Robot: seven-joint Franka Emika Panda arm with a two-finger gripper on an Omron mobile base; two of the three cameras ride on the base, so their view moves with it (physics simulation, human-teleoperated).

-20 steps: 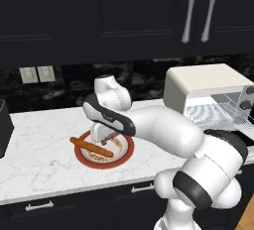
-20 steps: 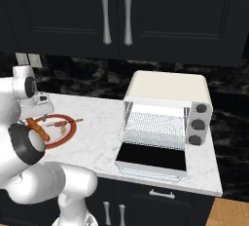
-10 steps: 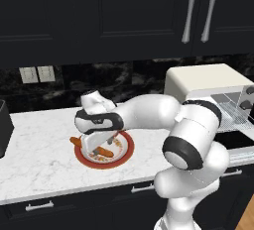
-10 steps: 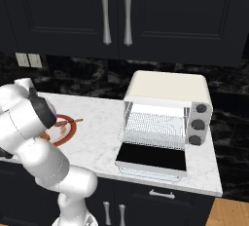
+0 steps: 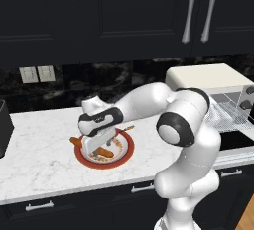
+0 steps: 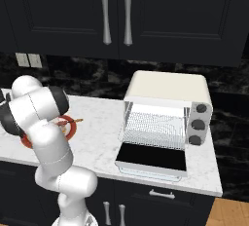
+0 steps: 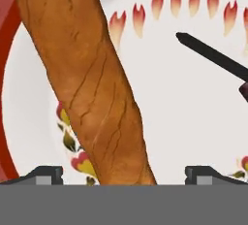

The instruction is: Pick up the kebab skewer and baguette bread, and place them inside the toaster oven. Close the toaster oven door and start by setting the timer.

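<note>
White marble counter (image 5: 44,149), red-rimmed plate (image 5: 84,158) at centre-left. Long orange-brown baguette bread (image 7: 92,88) between wide-open gripper (image 7: 123,173) fingertips, ungripped. Thin dark kebab skewer (image 7: 213,60) upper right.

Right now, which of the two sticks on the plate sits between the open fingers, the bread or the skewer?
The baguette bread, thick and orange-brown, runs up between the gripper tips. The thin kebab skewer lies off to one side.
</note>
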